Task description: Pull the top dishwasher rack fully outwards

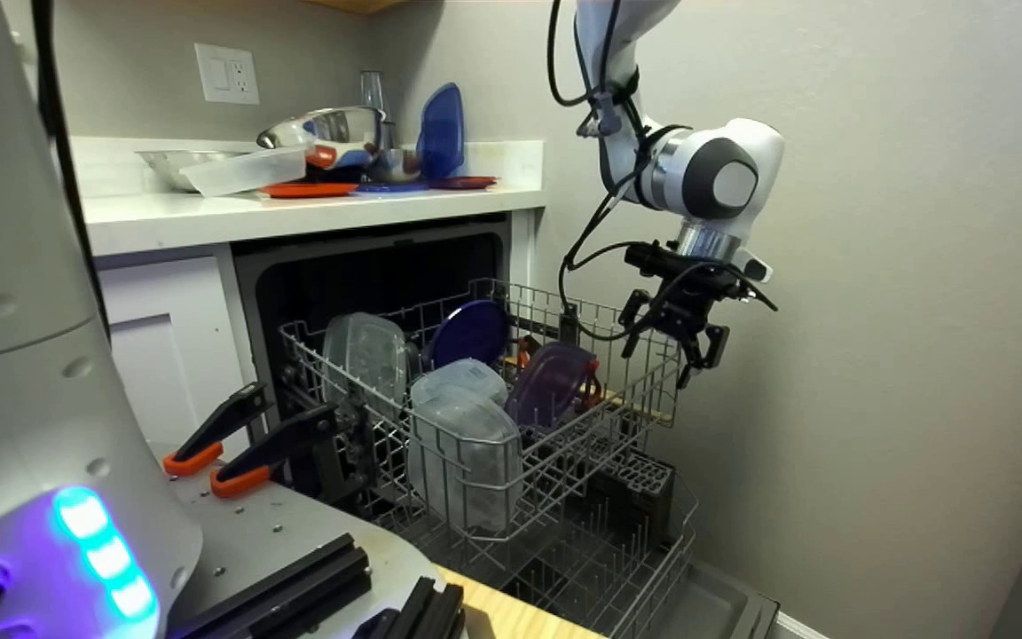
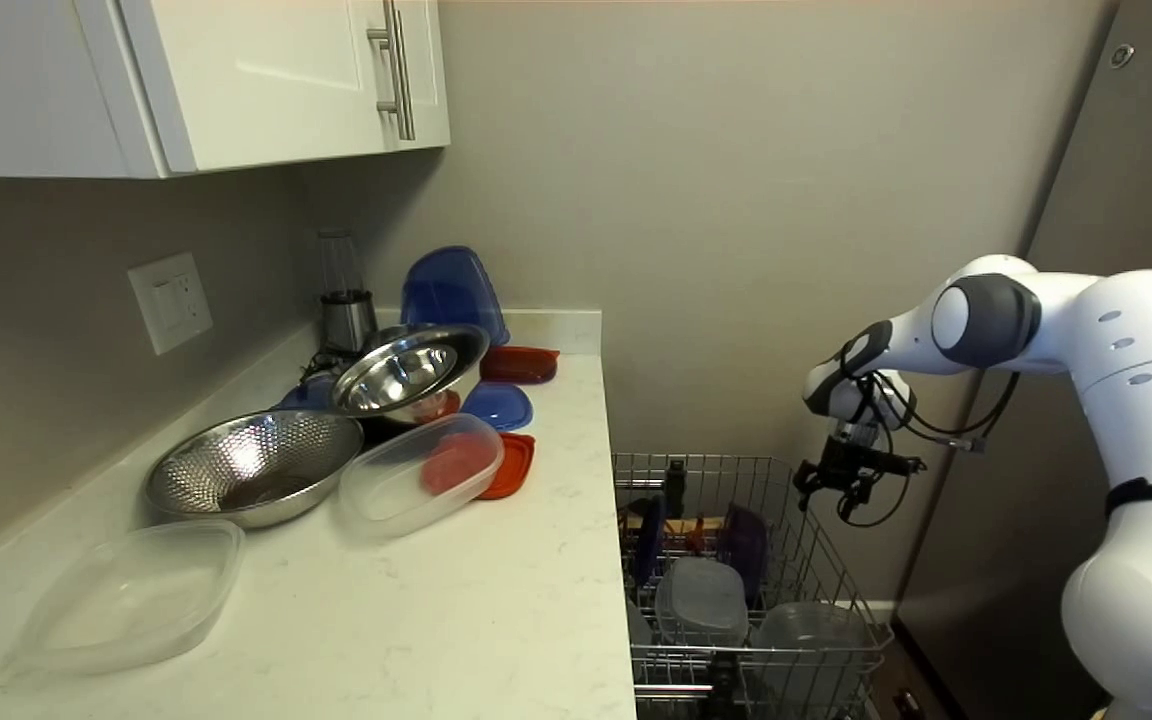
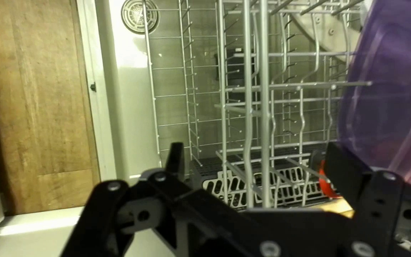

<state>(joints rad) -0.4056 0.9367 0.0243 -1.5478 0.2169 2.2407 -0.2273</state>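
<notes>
The top dishwasher rack, a silvery wire basket, shows in both exterior views (image 1: 595,312) (image 2: 841,570) and extends well out of the dark dishwasher opening (image 1: 369,275). It holds clear containers (image 1: 467,461), a dark blue piece (image 1: 471,333) and a purple piece (image 1: 551,383). My gripper (image 1: 656,366) is open, pointing down at the rack's front rim near the far corner. It also shows in an exterior view (image 2: 824,500). In the wrist view the rack's front rails (image 3: 264,107) run between my spread fingers (image 3: 257,159), with nothing gripped. Contact cannot be told.
The lower rack (image 1: 600,577) with a black cutlery basket (image 1: 635,484) sits below, over the lowered door (image 1: 724,603). The purple piece (image 3: 391,89) is close to one finger. A wall (image 1: 875,355) stands beside the rack. The counter (image 1: 316,211) holds bowls and lids.
</notes>
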